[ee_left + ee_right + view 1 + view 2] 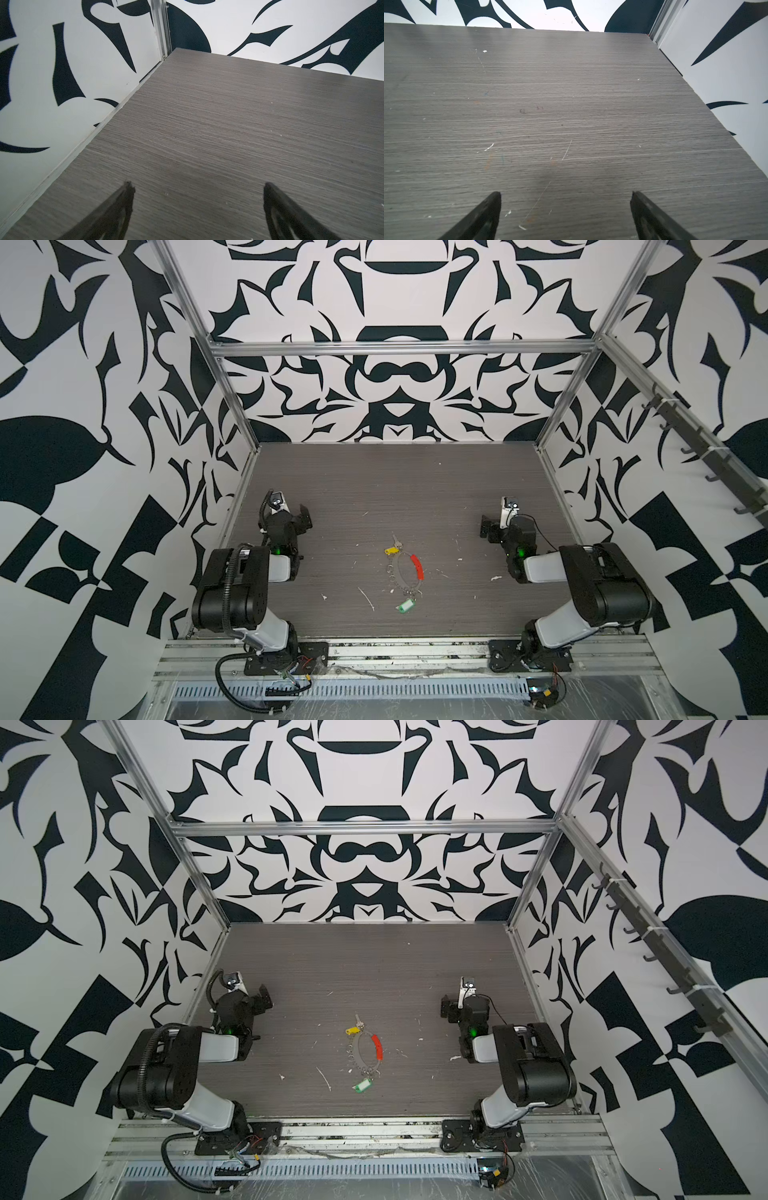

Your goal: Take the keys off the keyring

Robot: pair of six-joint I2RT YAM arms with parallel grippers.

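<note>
Keyring (417,566) with keys (393,548) lies mid-desk (374,481) among white flecks (368,600). Left gripper (198,185) and right gripper (565,194) stand well apart from it, jaws spread wide, holding nothing.

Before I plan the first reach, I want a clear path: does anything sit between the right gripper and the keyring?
Nothing visible does. The right gripper hangs open and empty to one side of the keyring; between them is only bare table with a few white flecks.
</note>
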